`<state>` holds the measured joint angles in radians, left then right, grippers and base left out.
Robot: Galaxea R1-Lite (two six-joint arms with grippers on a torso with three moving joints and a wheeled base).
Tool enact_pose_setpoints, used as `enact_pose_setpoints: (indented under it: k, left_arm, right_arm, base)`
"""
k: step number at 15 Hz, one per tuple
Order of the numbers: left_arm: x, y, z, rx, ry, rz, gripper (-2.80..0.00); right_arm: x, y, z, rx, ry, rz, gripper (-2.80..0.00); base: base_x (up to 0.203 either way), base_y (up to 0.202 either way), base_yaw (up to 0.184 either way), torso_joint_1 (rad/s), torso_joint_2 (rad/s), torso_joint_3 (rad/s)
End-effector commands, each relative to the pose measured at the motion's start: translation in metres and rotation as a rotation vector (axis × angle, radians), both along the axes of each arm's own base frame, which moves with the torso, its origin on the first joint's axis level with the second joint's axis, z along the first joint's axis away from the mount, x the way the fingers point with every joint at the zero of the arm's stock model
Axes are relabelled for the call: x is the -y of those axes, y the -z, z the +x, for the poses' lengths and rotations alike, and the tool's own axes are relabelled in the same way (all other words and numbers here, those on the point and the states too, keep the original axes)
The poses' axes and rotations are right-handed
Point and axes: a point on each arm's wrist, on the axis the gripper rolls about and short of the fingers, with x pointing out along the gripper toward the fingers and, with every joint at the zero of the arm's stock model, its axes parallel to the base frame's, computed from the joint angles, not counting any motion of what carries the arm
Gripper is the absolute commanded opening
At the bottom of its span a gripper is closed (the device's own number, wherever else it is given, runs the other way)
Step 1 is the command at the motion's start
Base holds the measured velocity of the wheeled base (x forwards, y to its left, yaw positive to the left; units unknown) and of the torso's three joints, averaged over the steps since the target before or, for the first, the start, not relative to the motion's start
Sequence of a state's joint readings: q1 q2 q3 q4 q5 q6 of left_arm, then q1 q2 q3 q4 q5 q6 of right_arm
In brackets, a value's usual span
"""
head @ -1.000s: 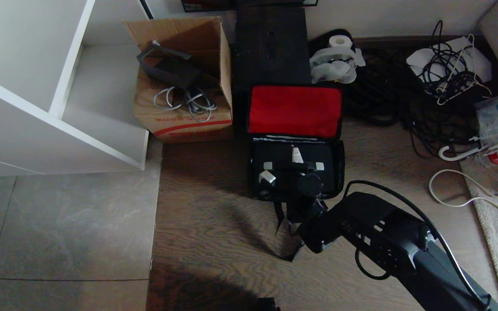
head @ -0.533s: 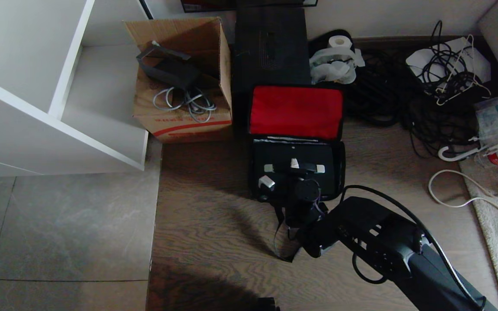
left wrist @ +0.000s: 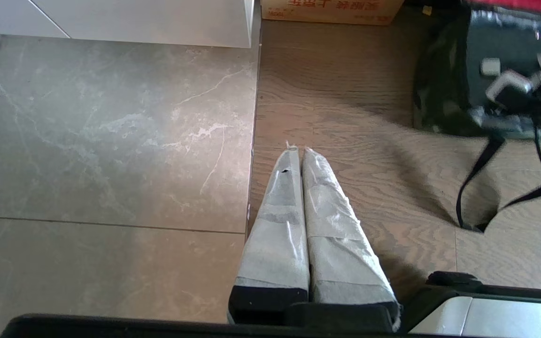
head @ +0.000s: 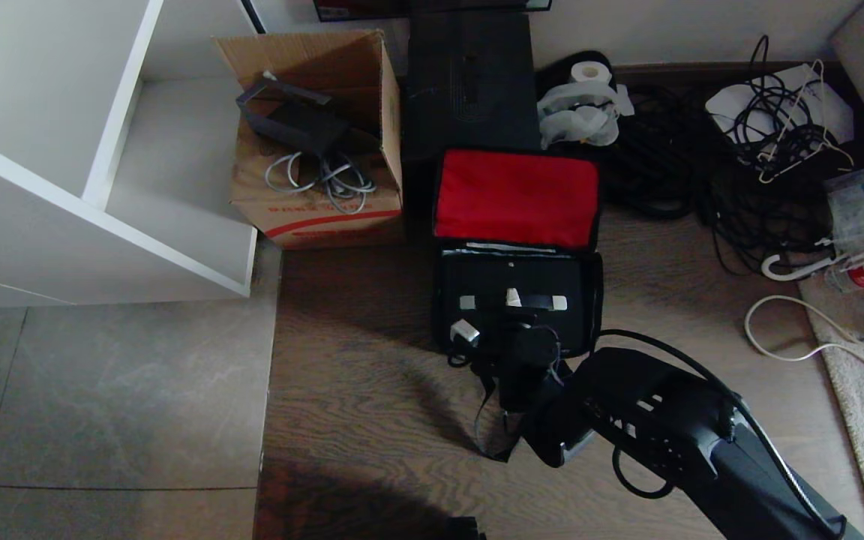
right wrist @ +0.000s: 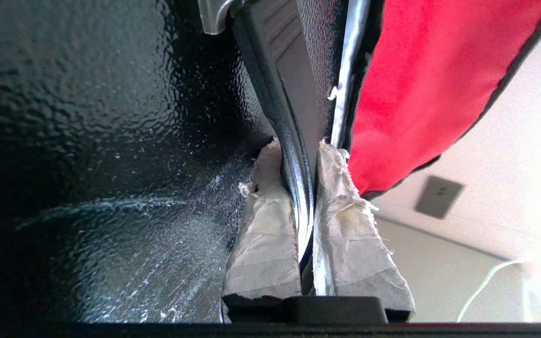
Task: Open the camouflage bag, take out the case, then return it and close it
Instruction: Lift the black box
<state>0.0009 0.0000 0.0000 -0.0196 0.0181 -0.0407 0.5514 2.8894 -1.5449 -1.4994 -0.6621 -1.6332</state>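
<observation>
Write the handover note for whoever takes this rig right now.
Right gripper: shut on the case handle, over the near part of the open bag.
Left gripper: shut, empty, parked above the floor to the bag's left.
Case: lying inside the bag, red-lined lid flipped back.
Done: bag opened, handle gripped.
Left: lift the case out, put it back, close the bag.

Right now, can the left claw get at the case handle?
Probably not. The left claw hangs shut over bare floor, well off to the side of the camouflage bag, and the right claw already pinches the case handle.
</observation>
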Motion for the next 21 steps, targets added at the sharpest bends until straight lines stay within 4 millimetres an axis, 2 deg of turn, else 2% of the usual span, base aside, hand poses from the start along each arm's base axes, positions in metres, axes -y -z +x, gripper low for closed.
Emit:
enact_pose_setpoints:
  k: [1, 4, 8, 10, 13, 15, 18, 21]
  left_arm:
    - [0.0, 0.003, 0.001, -0.007, -0.001, -0.001, -2.8]
    - [0.0, 0.003, 0.001, -0.007, -0.001, -0.001, -2.8]
    - [0.0, 0.003, 0.001, -0.007, -0.001, -0.001, -2.8]
    - [0.0, 0.003, 0.001, -0.007, 0.001, -0.001, -2.8]
    - [0.0, 0.003, 0.001, -0.007, 0.0, -0.001, -2.8]
    - [0.0, 0.003, 0.001, -0.007, 0.001, -0.001, -2.8]
    - [0.0, 0.003, 0.001, -0.007, -0.001, -0.001, -2.8]
    - [0.0, 0.003, 0.001, -0.007, -0.001, -0.001, -2.8]
  right_arm:
    - [-0.009, -0.017, -0.015, -0.007, -0.028, 0.009, -2.8]
    - [-0.017, -0.035, -0.021, 0.016, -0.045, 0.029, -2.8]
    - [-0.027, -0.057, -0.017, 0.095, -0.021, 0.109, -2.8]
    - [-0.027, -0.07, -0.019, 0.115, 0.006, 0.135, -2.8]
    - [-0.026, -0.077, -0.021, 0.118, 0.008, 0.129, -2.8]
    - [-0.024, -0.097, -0.023, 0.144, 0.011, 0.145, -2.8]
    - [-0.025, -0.116, -0.027, 0.166, 0.01, 0.138, -2.8]
    - [-0.027, -0.123, -0.034, 0.163, -0.003, 0.134, -2.8]
  base:
    - [0.0, 0.0, 0.0, 0.0, 0.0, 0.0]
    - [0.0, 0.0, 0.0, 0.0, 0.0, 0.0]
    - [0.0, 0.0, 0.0, 0.0, 0.0, 0.0]
    - [0.0, 0.0, 0.0, 0.0, 0.0, 0.0]
    - [0.0, 0.0, 0.0, 0.0, 0.0, 0.0]
    - [0.0, 0.0, 0.0, 0.0, 0.0, 0.0]
    - [0.0, 0.0, 0.0, 0.0, 0.0, 0.0]
    - [0.0, 0.0, 0.0, 0.0, 0.0, 0.0]
